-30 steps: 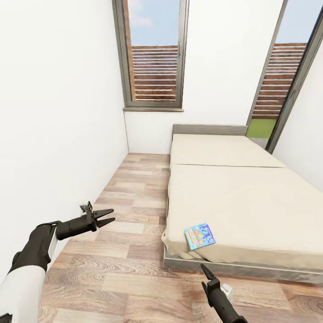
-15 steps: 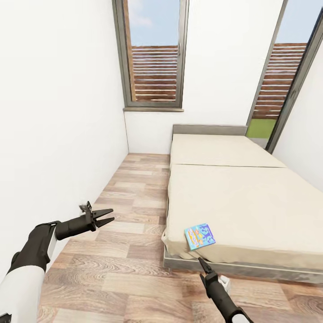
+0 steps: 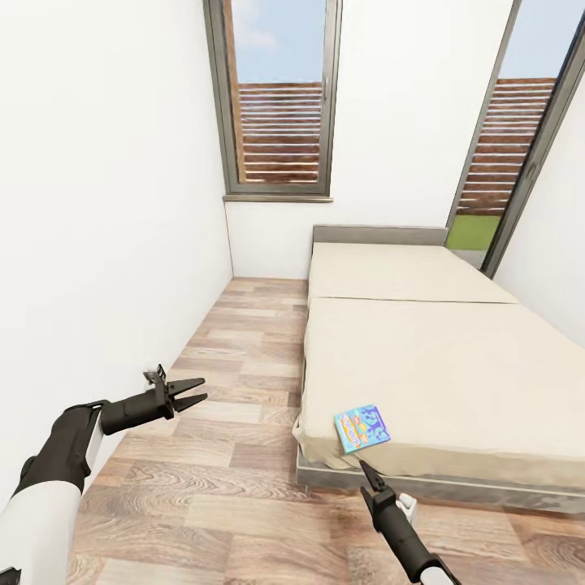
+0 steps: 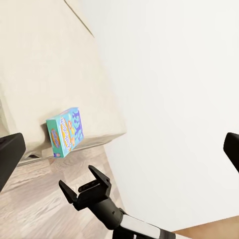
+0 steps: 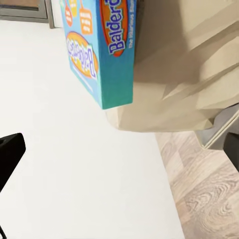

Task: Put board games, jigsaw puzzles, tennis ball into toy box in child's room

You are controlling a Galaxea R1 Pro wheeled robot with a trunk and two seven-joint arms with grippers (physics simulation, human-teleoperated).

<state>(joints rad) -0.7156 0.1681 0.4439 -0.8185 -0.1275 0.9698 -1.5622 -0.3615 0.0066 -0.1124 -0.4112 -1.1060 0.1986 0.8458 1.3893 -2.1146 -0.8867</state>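
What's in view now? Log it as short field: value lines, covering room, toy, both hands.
room: wood floor, white walls, two windows
bed: beige cover, dark grey frame
toy: blue board game lying flat near the bed's front corner
left hand: open, empty, over the floor beside the wall
right hand: just short of the game, not touching; open or shut unclear

Open air lies between my right gripper [image 3: 367, 469] and the blue board game [image 3: 361, 428]; only the bed [image 3: 439, 366] edge intervenes.
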